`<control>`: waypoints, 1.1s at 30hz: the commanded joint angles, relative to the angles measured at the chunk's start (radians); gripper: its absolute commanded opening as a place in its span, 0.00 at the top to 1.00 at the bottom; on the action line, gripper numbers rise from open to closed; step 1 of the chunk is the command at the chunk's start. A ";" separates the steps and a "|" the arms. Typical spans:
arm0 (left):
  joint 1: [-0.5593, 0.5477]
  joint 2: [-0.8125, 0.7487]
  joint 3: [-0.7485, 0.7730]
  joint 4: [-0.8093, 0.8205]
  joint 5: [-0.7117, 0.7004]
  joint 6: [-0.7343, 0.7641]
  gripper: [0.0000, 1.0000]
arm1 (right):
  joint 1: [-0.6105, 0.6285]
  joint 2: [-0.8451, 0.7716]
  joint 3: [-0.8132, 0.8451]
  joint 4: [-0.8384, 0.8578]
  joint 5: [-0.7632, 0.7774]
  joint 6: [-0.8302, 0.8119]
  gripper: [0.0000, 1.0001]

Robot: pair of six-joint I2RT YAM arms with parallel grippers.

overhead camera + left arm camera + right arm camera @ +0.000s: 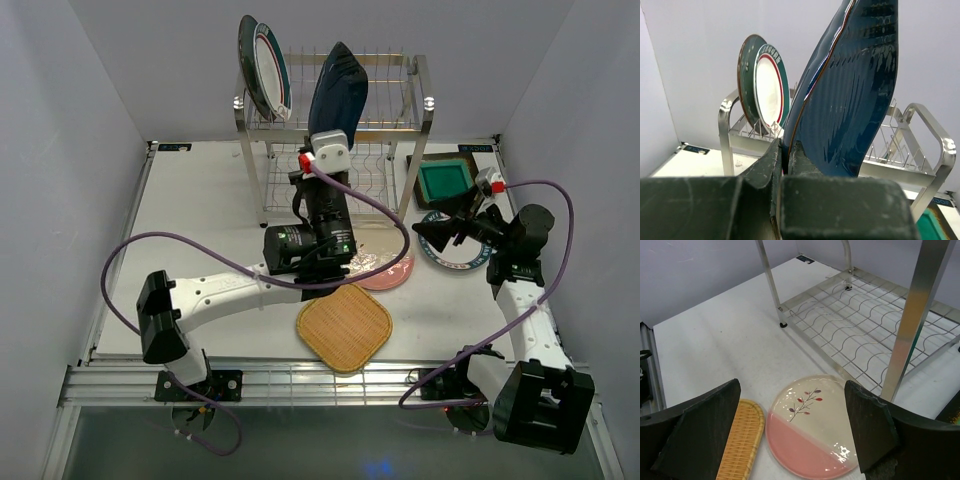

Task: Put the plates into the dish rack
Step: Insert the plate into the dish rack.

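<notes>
Fingers (765, 170) of left gripper (785, 150) clenched on lower edge of dark blue leaf plate (850, 90), upright at dish rack (932, 132) top tier, right of two racked plates (765, 85). Right gripper (791, 410) spread wide, empty, above blue-rimmed plate (805, 445) on table (715, 340).

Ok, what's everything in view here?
dish rack: 1, steel, far middle
round plate: 1, dark teal, rack's top tier, left
green-rimmed plate: 1, white, beside it
leaf-shaped plate: 1, dark blue, upright at top tier
square plate: 1, green, flat right of rack
blue-rimmed plate: 1, white, flat, before square plate
floral plate: 1, pink-cream, flat before rack
woven plate: 1, orange, near edge
left gripper: 1, black, shut on leaf-shaped plate
right gripper: 1, black, open, by blue-rimmed plate
</notes>
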 commanded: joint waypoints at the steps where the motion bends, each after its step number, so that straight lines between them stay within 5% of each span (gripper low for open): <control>1: 0.004 0.051 0.142 0.300 0.108 0.116 1.00 | 0.002 -0.008 -0.037 0.129 0.067 -0.020 0.10; 12: 0.096 0.223 0.525 0.219 0.113 0.277 1.00 | 0.000 0.046 -0.113 0.220 0.096 -0.014 0.10; 22: 0.254 0.133 0.539 -0.393 0.107 -0.179 1.00 | -0.001 0.055 -0.110 0.221 0.094 -0.015 0.10; 33: 0.363 0.307 0.780 -0.507 0.135 -0.124 1.00 | -0.003 0.069 -0.109 0.223 0.081 -0.014 0.10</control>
